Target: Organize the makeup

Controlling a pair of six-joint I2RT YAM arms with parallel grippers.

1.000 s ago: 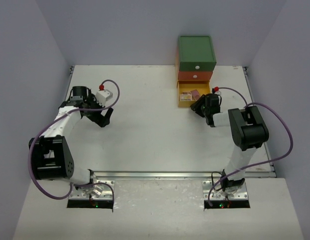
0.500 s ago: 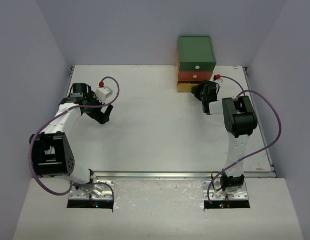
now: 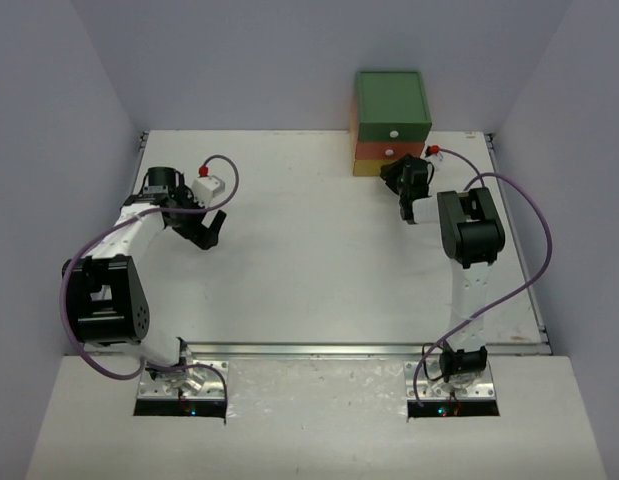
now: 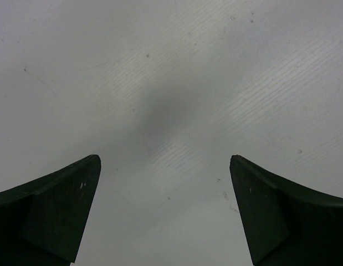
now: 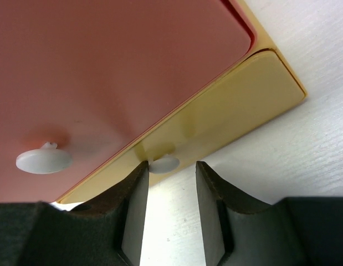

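Note:
The makeup is hidden; none of it shows in any view. The drawer chest (image 3: 391,105) stands at the back right, green on top, with its orange drawer (image 5: 105,66) and yellow bottom drawer (image 5: 237,100) both pushed in. My right gripper (image 3: 397,178) is pressed up to the yellow drawer's front. In the right wrist view its jaws (image 5: 171,165) stand a little apart, open, and the yellow drawer's white knob (image 5: 164,164) touches the left fingertip only. My left gripper (image 3: 211,232) hangs wide open over bare table at the left (image 4: 164,159), holding nothing.
The orange drawer has its own white knob (image 5: 44,160) just left of my right fingers. The white table (image 3: 289,260) is walled at the back and both sides. The right arm's cable loops toward the table's right edge.
My right gripper moved back toward the chest and the yellow drawer slid shut, hiding the palettes that lay in it. The left arm barely shifted.

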